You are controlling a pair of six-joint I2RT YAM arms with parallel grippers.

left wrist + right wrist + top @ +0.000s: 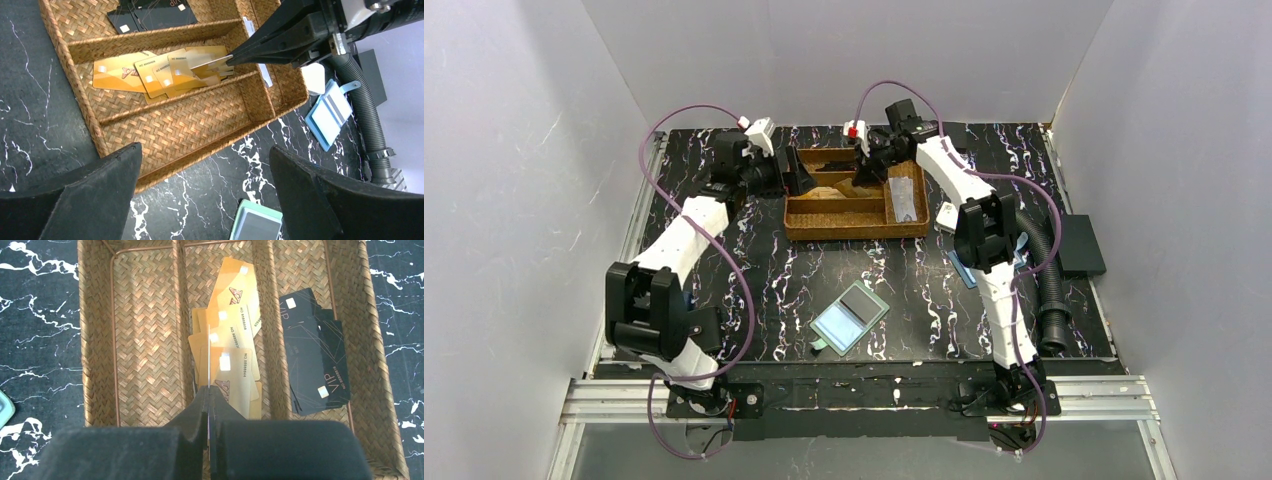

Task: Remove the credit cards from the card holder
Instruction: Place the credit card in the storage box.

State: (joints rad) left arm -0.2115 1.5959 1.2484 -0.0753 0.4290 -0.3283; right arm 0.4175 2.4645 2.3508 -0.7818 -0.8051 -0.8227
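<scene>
Table (774,290): black with white veining, bearing everything below.
Basket (854,232): woven, shallow, split by dividers into long compartments, at the far middle of the table.
Hose (1049,280): black and ribbed, along the right side by the right arm.
Left gripper (205,155): released, fingers spread wide, hanging over the basket's left end, grasping nothing.
Right gripper (208,390): clenched, tips pinched on a thin card, over the middle compartment.
Card holder (851,315): teal-green, flat on the table near the centre, toward the near edge and well apart from the basket; one panel dark, one pale; possibly a card under the dark panel, too small to tell from above.
Blue holder (327,117): flat on the table to the right of the basket, beside the hose.
Gold cards (235,340): several, overlapping loosely in the middle compartment.
Dark cards (315,365): a small pile in the neighbouring compartment, marked VIP.
Held card (212,61): pale gold, gripped by one end, edge-on to the right wrist camera, just above the gold pile.
</scene>
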